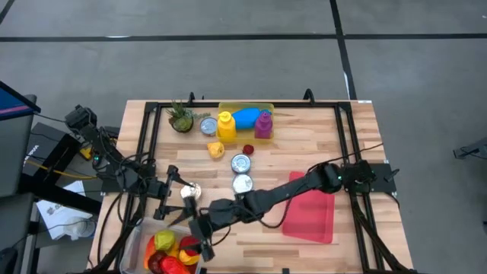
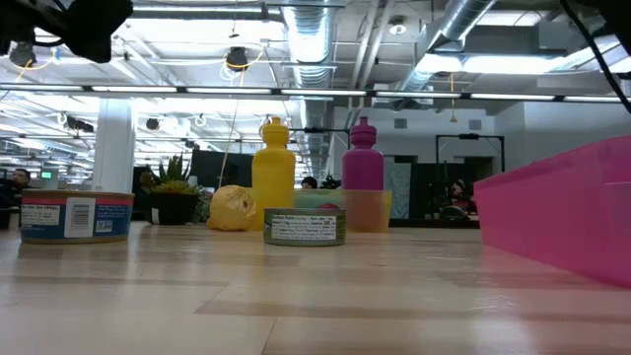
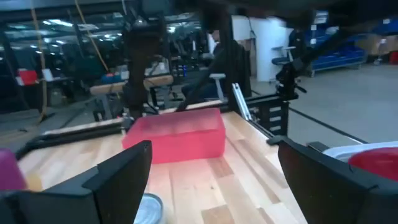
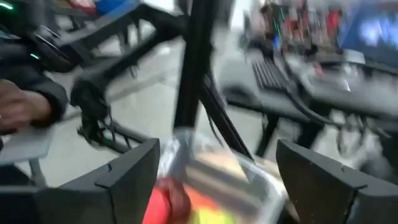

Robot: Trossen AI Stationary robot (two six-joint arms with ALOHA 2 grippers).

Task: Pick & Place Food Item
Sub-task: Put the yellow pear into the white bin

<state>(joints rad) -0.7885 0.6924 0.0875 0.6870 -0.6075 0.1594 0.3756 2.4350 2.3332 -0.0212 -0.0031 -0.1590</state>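
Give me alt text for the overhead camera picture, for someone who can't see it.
Seen from above, the right gripper reaches across a wooden table to a clear bin of plastic food at the front left corner, its fingers open. The left gripper waits just behind the bin, with a pink tray at front right and bottles, cans and a small plant along the back.

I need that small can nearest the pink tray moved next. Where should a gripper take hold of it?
Grip the small can across its round side wall, coming straight down from above. It stands upright with its flat lid up, and another can sits close behind, so close the fingers across its left and right sides.
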